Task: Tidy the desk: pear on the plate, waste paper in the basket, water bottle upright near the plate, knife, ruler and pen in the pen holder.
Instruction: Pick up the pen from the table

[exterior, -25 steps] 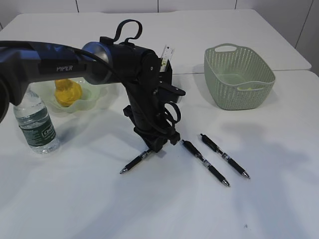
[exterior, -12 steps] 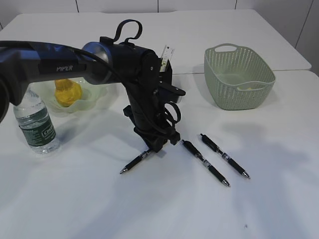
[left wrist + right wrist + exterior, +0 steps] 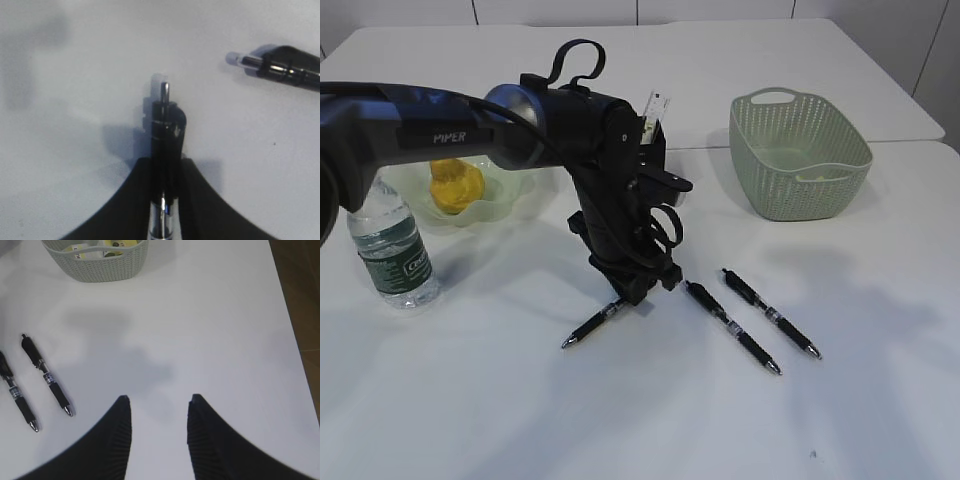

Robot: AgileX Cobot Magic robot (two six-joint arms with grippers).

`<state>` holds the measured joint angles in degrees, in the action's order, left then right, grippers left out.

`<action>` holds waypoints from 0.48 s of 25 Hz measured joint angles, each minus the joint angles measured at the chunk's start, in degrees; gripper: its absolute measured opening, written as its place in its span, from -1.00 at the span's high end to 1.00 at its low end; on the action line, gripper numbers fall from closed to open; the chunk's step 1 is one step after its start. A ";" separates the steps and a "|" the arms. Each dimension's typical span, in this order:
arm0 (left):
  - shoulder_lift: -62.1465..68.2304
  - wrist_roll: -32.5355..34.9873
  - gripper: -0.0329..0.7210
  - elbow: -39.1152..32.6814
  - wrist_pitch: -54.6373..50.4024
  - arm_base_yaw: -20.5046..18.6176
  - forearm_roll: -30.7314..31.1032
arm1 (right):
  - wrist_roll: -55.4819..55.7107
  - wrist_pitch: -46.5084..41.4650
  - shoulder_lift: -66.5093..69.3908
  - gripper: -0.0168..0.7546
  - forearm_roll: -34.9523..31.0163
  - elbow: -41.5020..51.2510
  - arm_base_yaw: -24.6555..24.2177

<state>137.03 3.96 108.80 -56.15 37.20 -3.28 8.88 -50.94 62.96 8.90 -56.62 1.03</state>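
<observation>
Pen, leftmost of three on desk, pinched near its clicker end in my left gripper. Slim, stiff, light, slick barrel; hold mid-barrel. My right gripper spread, empty, right side.

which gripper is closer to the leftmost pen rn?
Left. The left gripper is shut on the leftmost pen at the table. The right gripper is open above bare table, right of the other two pens.

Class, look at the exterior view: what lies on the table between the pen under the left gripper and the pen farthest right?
A third black pen lies between them, seen in the exterior view.
</observation>
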 joint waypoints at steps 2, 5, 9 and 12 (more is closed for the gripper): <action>0.00 0.00 0.68 0.00 0.13 0.00 0.00 | 0.00 -0.08 0.00 0.14 0.00 0.00 0.00; 0.00 -0.05 0.68 0.00 0.13 0.00 0.00 | 0.00 -0.08 0.00 0.14 0.00 0.00 0.00; 0.00 -0.05 0.68 0.00 0.13 0.00 0.00 | 0.00 -0.08 0.00 0.14 0.00 0.00 0.00; 0.00 -0.05 0.68 0.00 0.13 0.00 0.00 | 0.00 -0.08 0.00 0.14 0.00 0.00 0.00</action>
<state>137.03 3.90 108.80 -56.02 37.20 -3.28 8.88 -51.02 62.96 8.90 -56.62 1.03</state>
